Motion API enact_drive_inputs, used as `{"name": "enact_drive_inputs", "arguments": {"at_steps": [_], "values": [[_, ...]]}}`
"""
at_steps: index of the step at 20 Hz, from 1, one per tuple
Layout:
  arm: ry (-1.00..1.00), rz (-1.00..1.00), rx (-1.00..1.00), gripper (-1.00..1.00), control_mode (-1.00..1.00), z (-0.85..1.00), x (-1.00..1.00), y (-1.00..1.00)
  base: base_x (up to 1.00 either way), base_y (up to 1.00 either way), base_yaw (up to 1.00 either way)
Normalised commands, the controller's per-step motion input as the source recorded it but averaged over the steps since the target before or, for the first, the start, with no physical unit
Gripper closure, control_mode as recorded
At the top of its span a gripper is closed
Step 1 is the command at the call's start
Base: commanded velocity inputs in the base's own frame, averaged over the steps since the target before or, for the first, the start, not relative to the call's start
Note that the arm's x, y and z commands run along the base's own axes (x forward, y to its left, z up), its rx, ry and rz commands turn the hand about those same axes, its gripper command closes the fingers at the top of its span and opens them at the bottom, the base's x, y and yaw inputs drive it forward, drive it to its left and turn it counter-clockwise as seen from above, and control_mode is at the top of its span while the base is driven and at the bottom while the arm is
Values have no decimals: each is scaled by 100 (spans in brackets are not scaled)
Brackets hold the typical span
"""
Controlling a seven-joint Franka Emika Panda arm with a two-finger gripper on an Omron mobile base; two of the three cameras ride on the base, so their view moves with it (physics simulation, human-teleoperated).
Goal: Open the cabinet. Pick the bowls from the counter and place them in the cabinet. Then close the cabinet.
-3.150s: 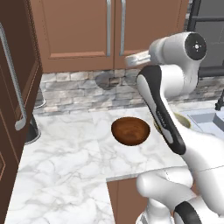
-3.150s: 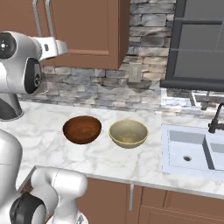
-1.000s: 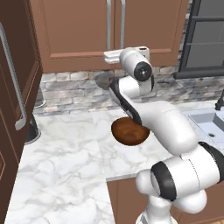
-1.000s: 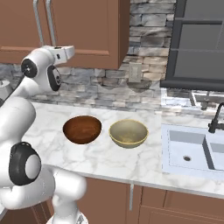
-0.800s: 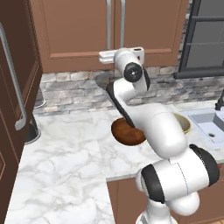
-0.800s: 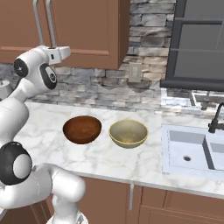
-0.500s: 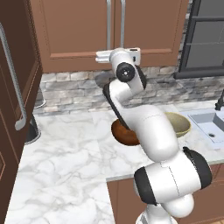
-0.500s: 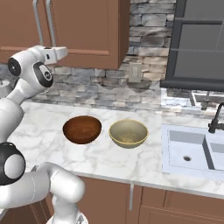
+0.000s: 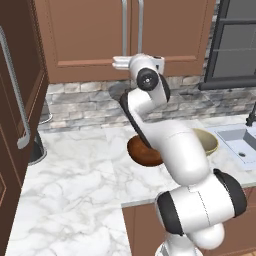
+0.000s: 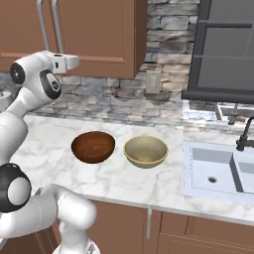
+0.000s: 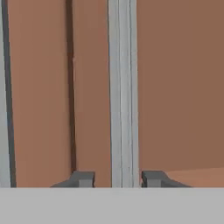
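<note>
- The white arm's two-finger gripper (image 11: 118, 178) sits up at the reddish-brown wooden wall cabinet (image 9: 90, 40), its dark fingertips (image 11: 83, 178) straddling one long vertical silver bar handle (image 11: 122, 92); the jaws stand a little off the bar on each side, so it brackets the handle and I cannot tell that it is clamped.
- That placement suits pulling a door open, which I judge to be the step in hand (both doors look shut).
- A second bar handle (image 11: 5, 100) runs just beside the door seam, close enough to snag a careless swing.
- The glossy dark reddish-brown wooden bowl (image 10: 93, 146) and the pale beige bowl (image 10: 145, 150) wait side by side on the white grey-veined marble counter (image 10: 163, 186), below the cabinet.
- A sink (image 10: 218, 171) with a dark tap (image 10: 245, 134) lies to their right, clear of the door's path; the dark brown tall door (image 9: 17, 95) stands at the far left.
</note>
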Motion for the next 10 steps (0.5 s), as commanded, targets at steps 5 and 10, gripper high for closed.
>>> {"name": "enact_drive_inputs", "arguments": {"at_steps": [5,10], "values": [[10,0,18,100,-100,-9,27,-100,0,0,0],[7,0,21,100,-100,0,-3,-100,0,0,0]]}}
